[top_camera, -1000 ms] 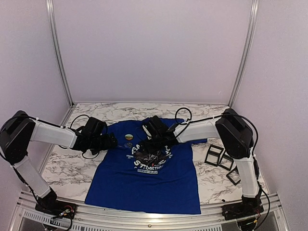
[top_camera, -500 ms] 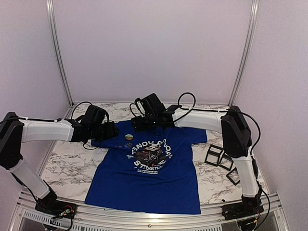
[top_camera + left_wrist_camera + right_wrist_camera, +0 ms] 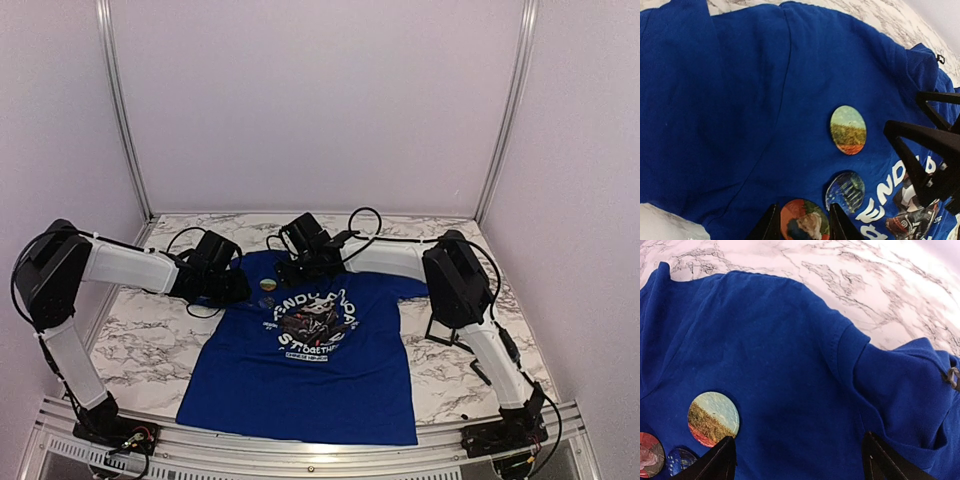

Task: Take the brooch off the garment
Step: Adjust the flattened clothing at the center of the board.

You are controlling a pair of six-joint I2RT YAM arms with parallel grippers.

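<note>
Black left gripper (image 3: pixel 803 207) fingers stand narrowly apart, straddling a red brooch (image 3: pixel 802 227) pinned to the blue T-shirt (image 3: pixel 300 380), at ten o'clock of its chest print. The right gripper (image 3: pixel 798 437) gapes wide over cloth at the brooch's one o'clock. Likely light, rigid and glossy, the disc wants gripping by its rim; the soft cloth will probably lift with it.

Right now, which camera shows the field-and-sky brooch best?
Left wrist: the field-and-sky brooch sits whole, unobstructed and near mid-frame on the blue shirt. Right wrist also shows it whole, but low in the left corner. Top external gives only a tiny pale dot.
</note>
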